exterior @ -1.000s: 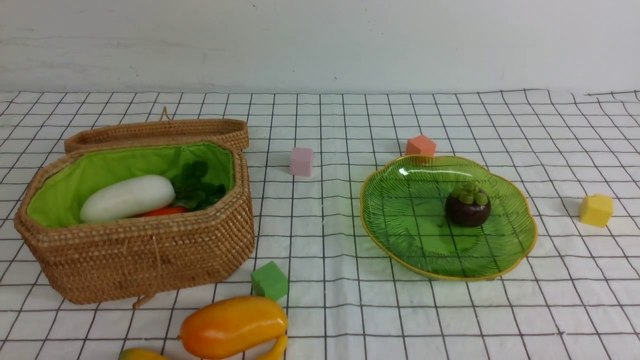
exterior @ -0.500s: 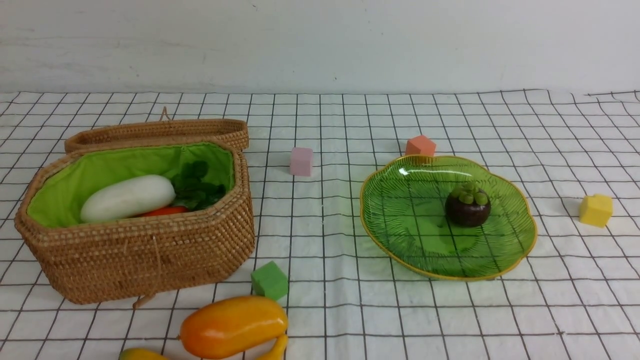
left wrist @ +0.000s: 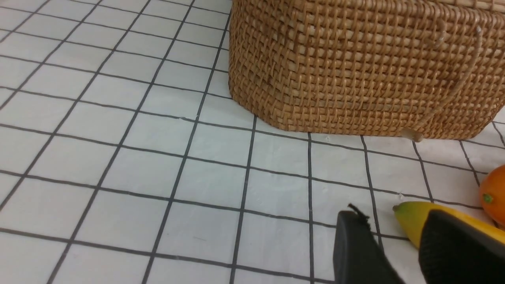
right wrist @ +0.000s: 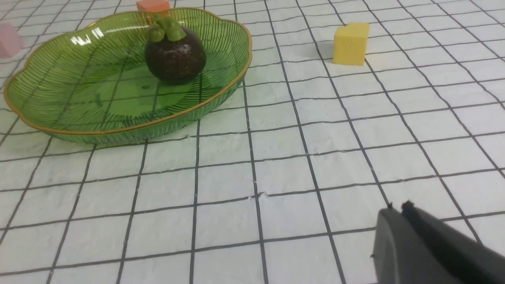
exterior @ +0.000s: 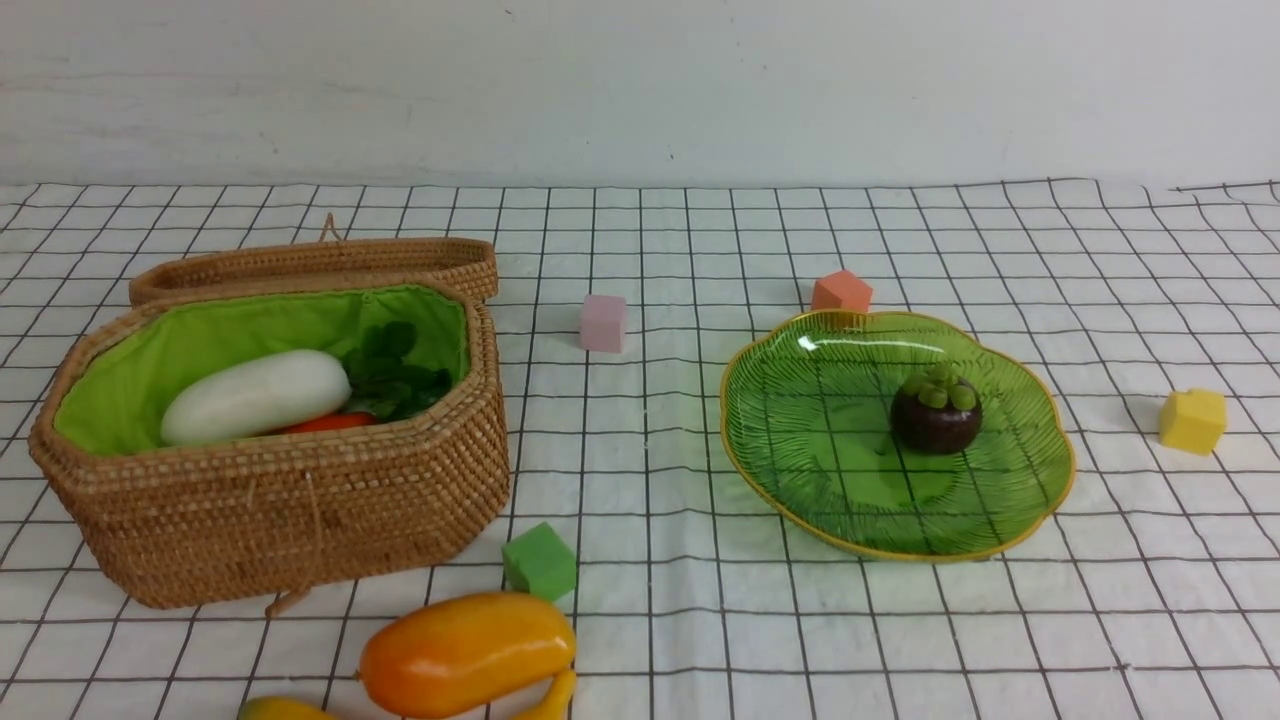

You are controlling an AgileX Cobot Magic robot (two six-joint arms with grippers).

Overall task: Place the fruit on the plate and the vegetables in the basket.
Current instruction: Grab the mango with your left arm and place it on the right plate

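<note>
Although neither arm shows in the front view, the sorting looks past halfway. On the bench under its white, black-gridded cloth (exterior: 700, 620), the large tan woven wicker basket with bright green lining (exterior: 280, 520) sits at nine o'clock with its lid thrown back. The wide translucent green glass plate with a scalloped gold rim (exterior: 800, 470) sits at three o'clock.

Inside the basket lies the fat white radish (exterior: 255, 397), its leaves toward the three o'clock end. The orange-yellow oval mango (exterior: 465, 653) waits on the cloth at six o'clock, near the basket's five o'clock corner, with the long yellow banana (left wrist: 410, 223) tucked against it. Both have yet to reach the plate. The orange-red carrot (exterior: 325, 423) peeks out beneath the radish. The dark purple round mangosteen with a green cap (exterior: 936, 412) rests on the plate.

No pale green gourd shows, and I cannot tell whether the basket hides it. The left gripper (left wrist: 392, 215) hovers near the banana's tip, jaws parted with nothing between them. The right gripper (right wrist: 397, 206) hangs off the plate's five o'clock side, well apart from it, jaws clenched on nothing.
</note>
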